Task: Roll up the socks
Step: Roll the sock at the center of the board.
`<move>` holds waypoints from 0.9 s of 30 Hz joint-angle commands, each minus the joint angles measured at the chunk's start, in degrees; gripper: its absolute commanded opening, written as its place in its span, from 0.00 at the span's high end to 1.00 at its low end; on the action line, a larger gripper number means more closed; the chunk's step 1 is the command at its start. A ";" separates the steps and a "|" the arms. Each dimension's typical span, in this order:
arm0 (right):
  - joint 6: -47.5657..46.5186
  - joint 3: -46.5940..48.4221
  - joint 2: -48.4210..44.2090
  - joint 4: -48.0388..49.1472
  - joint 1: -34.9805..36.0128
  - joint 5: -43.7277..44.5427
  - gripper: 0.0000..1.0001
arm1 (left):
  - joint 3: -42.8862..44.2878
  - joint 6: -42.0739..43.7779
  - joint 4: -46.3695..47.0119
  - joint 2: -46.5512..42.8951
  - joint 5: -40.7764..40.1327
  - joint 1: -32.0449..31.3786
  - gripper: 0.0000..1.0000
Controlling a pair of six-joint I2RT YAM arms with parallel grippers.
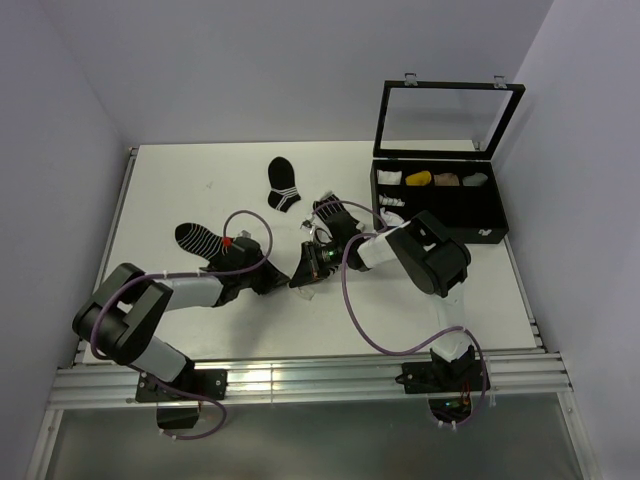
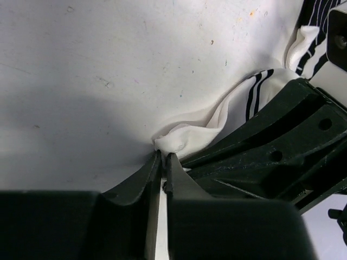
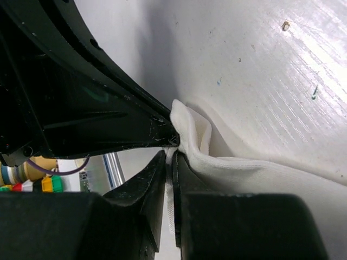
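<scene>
The mostly white sock [image 2: 211, 122] with a black-striped cuff [image 2: 255, 92] lies on the table between my two grippers; it also shows in the right wrist view [image 3: 244, 173] and in the top view [image 1: 303, 278]. My left gripper [image 2: 164, 156] is shut on one white edge of it. My right gripper [image 3: 172, 156] is shut on the same end, tip to tip with the left one [image 1: 292, 274]. The black sock with white stripes [image 1: 335, 214] lies just behind the right gripper, partly under the arm, and shows in the left wrist view [image 2: 317, 21].
An all-black sock with thin white stripes [image 1: 196, 238] lies by the left arm. A black sock with white bands [image 1: 283, 184] lies farther back. An open black case [image 1: 440, 205] holding rolled socks stands at the right.
</scene>
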 commanded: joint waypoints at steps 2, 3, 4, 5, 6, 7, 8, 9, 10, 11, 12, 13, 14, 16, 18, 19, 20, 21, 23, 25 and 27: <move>-4.12 -0.84 -2.80 -4.57 -0.84 9.89 0.82 | -1.02 2.60 -12.70 2.72 -3.80 -1.00 0.96; -4.56 -1.02 -3.68 -5.44 -0.66 10.86 0.76 | -0.58 2.69 -12.80 2.54 -3.98 -1.00 1.00; -5.78 -1.19 -6.30 -7.28 -0.49 13.57 0.73 | -0.41 3.04 -14.54 2.37 -4.15 -1.09 1.00; -6.49 -1.72 -7.55 -8.26 -0.05 15.51 0.70 | 0.03 3.22 -15.42 2.28 -4.42 -1.09 1.00; -7.89 -1.98 -9.04 -10.18 0.30 17.36 0.66 | 0.38 3.39 -16.04 2.19 -4.59 -1.00 1.00; -8.51 -2.42 -11.49 -11.16 0.74 19.64 0.64 | 0.56 3.66 -16.57 2.19 -4.68 -1.09 1.00; -9.21 -2.60 -12.82 -12.12 1.18 23.66 0.62 | 0.91 3.83 -16.92 2.10 -4.77 -1.09 1.00; -10.35 -2.95 -13.88 -13.79 2.40 26.31 0.61 | 1.52 4.27 -18.06 2.10 -4.94 -1.09 1.00; -10.88 -3.47 -14.93 -14.41 3.02 28.69 0.61 | 1.88 4.36 -18.51 2.19 -5.03 -1.17 1.00; -11.50 -3.83 -17.55 -14.85 3.81 33.41 0.61 | 2.32 4.71 -19.29 2.36 -5.03 -1.18 1.00; -13.16 -4.35 -18.80 -15.29 5.65 35.72 0.61 | 3.28 5.15 -20.52 2.45 -5.21 -1.18 1.00; -14.13 -4.88 -20.29 -15.21 6.80 38.01 0.61 | 3.72 5.33 -21.23 2.71 -5.12 -1.18 1.00; -15.10 -6.02 -21.70 -15.04 8.03 40.82 0.61 | 4.25 5.59 -21.93 2.89 -5.12 -1.18 1.00; -18.09 -8.12 -25.48 -13.46 11.98 47.68 0.61 | 5.74 6.38 -24.13 2.89 -5.30 -1.18 1.00; -20.19 -10.06 -28.54 -10.22 14.36 52.42 0.60 | 7.50 7.34 -26.06 2.80 -5.56 -1.18 1.00; -20.90 -11.81 -29.26 -8.98 16.19 53.92 0.60 | 8.20 7.70 -27.90 2.72 -5.56 -1.18 1.00; -21.61 -12.61 -30.05 -7.84 17.17 54.64 0.59 | 8.73 8.05 -28.78 2.89 -5.56 -1.18 0.99; -22.74 -13.23 -30.41 -6.26 17.87 55.77 0.59 | 9.78 8.92 -29.49 3.07 -5.56 -1.18 1.00; -24.15 -13.59 -30.50 -5.63 19.99 57.71 0.58 | 10.67 9.72 -31.24 3.42 -7.49 -1.18 1.00; -25.82 -13.06 -29.45 -5.63 21.39 60.60 0.58 | 11.90 10.60 -32.13 3.77 -7.49 -1.18 1.00; -27.32 -13.06 -28.66 -4.67 23.76 62.02 0.57 | 12.95 11.30 -32.92 4.56 -7.06 -1.18 1.00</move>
